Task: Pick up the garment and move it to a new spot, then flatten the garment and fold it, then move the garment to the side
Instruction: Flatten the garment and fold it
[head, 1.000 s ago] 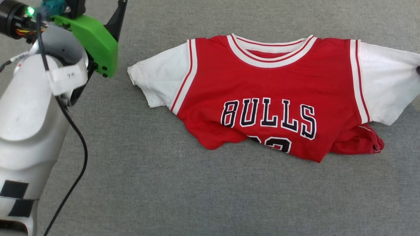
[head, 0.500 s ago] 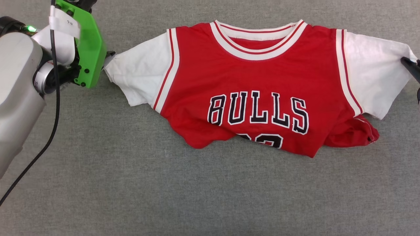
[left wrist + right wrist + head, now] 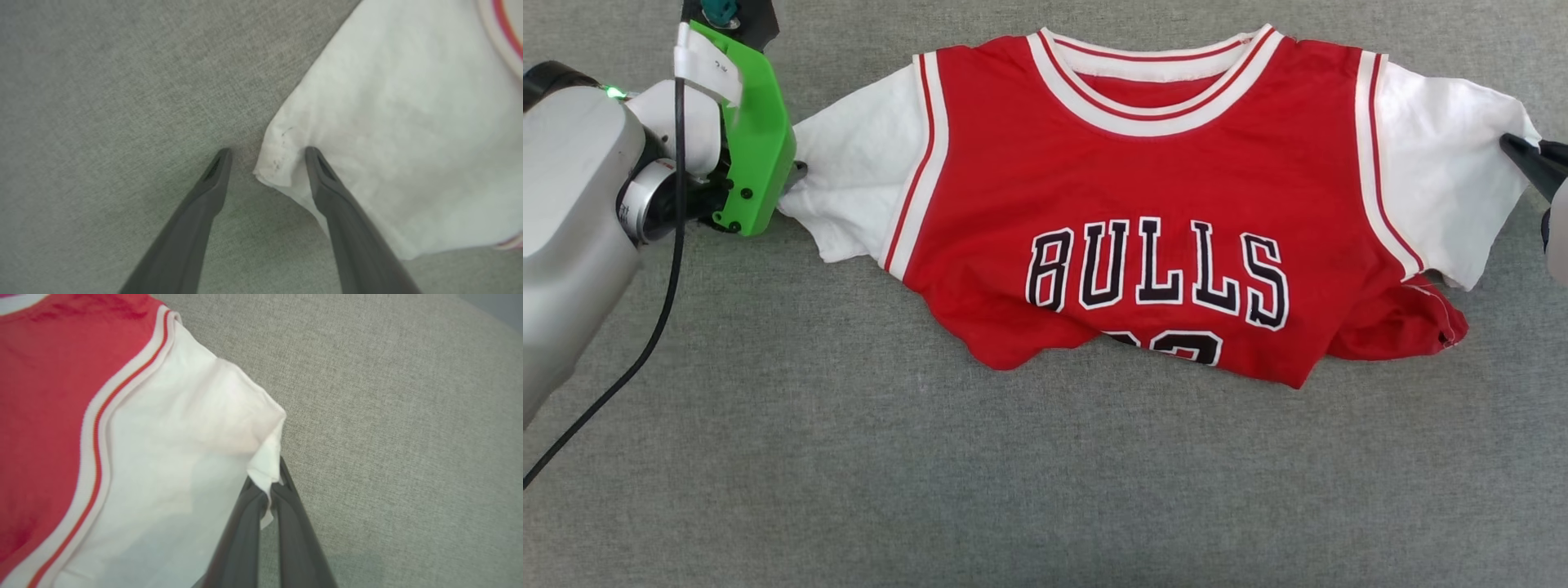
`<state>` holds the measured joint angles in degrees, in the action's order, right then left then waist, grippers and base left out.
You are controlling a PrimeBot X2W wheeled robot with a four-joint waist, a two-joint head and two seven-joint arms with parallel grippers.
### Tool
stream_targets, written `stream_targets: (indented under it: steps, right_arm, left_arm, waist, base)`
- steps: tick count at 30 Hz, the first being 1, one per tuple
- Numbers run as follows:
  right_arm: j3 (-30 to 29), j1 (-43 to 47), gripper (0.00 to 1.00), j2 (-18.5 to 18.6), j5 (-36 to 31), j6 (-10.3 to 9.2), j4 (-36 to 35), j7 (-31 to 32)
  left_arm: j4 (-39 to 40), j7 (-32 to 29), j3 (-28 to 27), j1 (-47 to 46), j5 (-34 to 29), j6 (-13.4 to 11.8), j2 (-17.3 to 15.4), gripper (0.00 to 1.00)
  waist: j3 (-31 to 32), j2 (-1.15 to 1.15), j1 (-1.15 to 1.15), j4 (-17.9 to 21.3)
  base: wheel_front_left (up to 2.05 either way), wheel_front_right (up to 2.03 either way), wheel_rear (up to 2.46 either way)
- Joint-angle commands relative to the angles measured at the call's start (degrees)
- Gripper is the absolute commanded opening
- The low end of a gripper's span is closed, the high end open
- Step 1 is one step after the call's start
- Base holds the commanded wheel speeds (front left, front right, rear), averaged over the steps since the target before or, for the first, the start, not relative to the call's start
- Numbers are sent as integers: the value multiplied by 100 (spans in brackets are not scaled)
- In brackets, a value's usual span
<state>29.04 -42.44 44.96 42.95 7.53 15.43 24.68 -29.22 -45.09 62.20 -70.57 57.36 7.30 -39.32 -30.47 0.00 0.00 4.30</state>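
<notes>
garment (image 3: 1176,188) showing red through the body, white on both sleeves, red-and-white striped trim at collar and armholes, black letters edged in white; grey woven surface (image 3: 849,457) underneath; bright green housing (image 3: 756,139) on the pale grey left arm (image 3: 564,212), black cable (image 3: 662,302); left gripper (image 3: 267,150) dark grey, right gripper (image 3: 267,486) the same

Garment (image 3: 1143,204): on the fabric surface (image 3: 849,457), front up, collar at the far side, lower body folded under at the near side (bunched at the right).
Left gripper (image 3: 267,150): at the outer corner of the left sleeve (image 3: 858,196), fingers astride it.
Right gripper (image 3: 269,486): at the outer edge of the right sleeve (image 3: 1445,188), which sits between its fingers.
</notes>
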Motion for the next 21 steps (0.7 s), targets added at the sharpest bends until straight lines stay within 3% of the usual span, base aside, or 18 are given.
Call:
stream_targets:
  steps: [1, 7, 21]
  right_arm:
    - [34, -116, 0, -29, 5, -4, 26, -48]
    - [138, -203, 0, -16, 18, -4, 107, -215]
    - [100, -443, 0, 164, 23, -4, 278, -1206]
  left_arm:
    - [-69, -123, 324, 290, 135, 18, 94, 0]
    - [-76, 281, 561, 174, 297, 18, 56, 0]
    - [67, 3175, 529, -411, -402, 18, -1, 0]
  waist:
    - [4, 0, 0, -7]
    - [168, 0, 0, -67]
    - [1151, 0, 0, -348]
  base:
    - [0, 0, 0]
    - [0, 0, 0]
    - [0, 0, 0]
